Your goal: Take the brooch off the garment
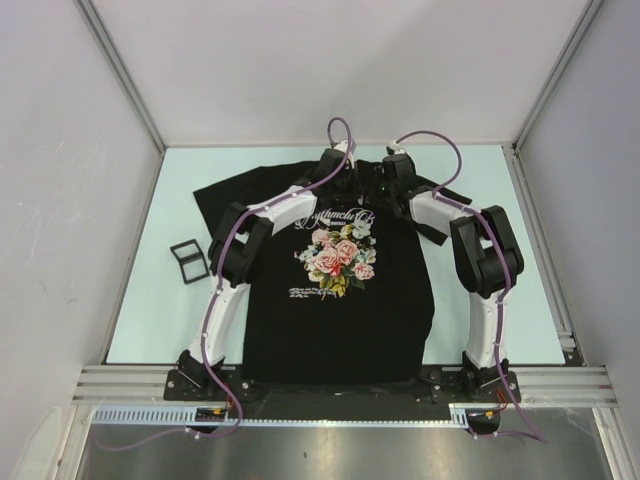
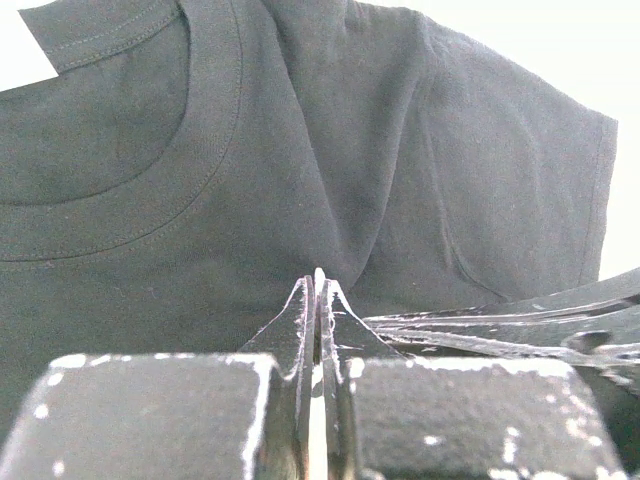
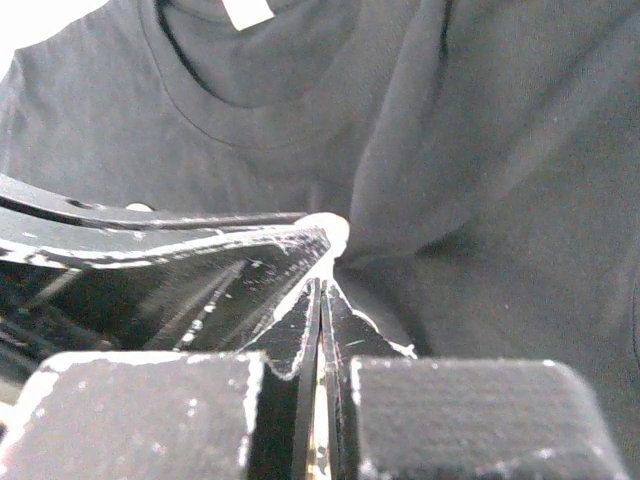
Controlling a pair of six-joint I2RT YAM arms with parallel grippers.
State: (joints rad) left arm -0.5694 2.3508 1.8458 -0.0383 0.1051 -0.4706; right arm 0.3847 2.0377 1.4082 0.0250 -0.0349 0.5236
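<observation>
Robotics lab test cell: pale green worktop [image 1: 140, 300] boxed in by plain white panels [image 1: 330, 60], aluminium front rail [image 1: 130, 380], slotted cable duct [image 1: 140, 413], with cabled left arm [image 1: 222, 310] and right arm [image 1: 487, 320] bolted at the near edge.

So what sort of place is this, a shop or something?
Most likely a robotics lab test cell, not a shop: two robot arms fixed beside a metal rail at the edge of the table, bare white panel walls boxing it in, and a black T-shirt laid flat as the work piece.
</observation>
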